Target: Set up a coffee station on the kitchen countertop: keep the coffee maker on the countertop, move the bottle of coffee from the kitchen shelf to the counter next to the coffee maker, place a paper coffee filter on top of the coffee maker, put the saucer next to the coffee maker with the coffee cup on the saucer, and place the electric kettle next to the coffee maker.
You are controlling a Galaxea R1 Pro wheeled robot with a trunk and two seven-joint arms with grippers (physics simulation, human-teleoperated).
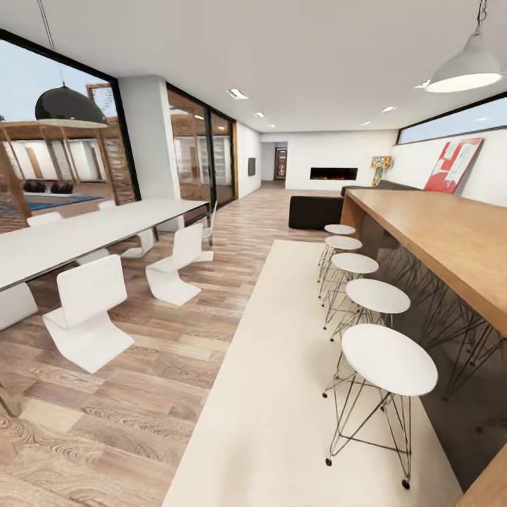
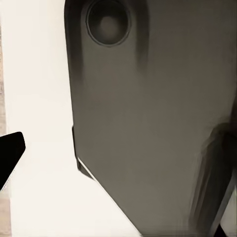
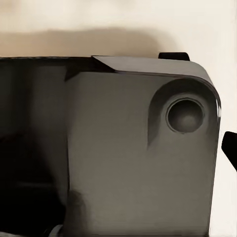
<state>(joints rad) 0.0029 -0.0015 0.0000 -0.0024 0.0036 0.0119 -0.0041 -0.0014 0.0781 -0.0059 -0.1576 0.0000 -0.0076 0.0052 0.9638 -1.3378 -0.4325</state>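
Closest to my head camera stands a round white stool on thin wire legs, first in a row of five that runs along a long wooden bar counter at my right. Under the stools lies a pale cream rug, and beside it the floor is wood plank in warm brown tones. At my left a long white dining table is flanked by white curved chairs, with a black dome lamp hanging above it and tall glass panels behind. A white pendant lamp hangs over the bar. Far down the room I see a dark sofa, a long black fireplace slot in the white wall, and a red and white painting leaning at the right.

Both wrist cameras look down on my own dark grey base, with the cream rug beneath it. A black fingertip of my left gripper pokes in at the edge of the left wrist view, and a black tip of my right gripper at the edge of the right wrist view; I cannot tell whether either gripper is parted or closed. From this spot I can make out none of the coffee things among what I see.
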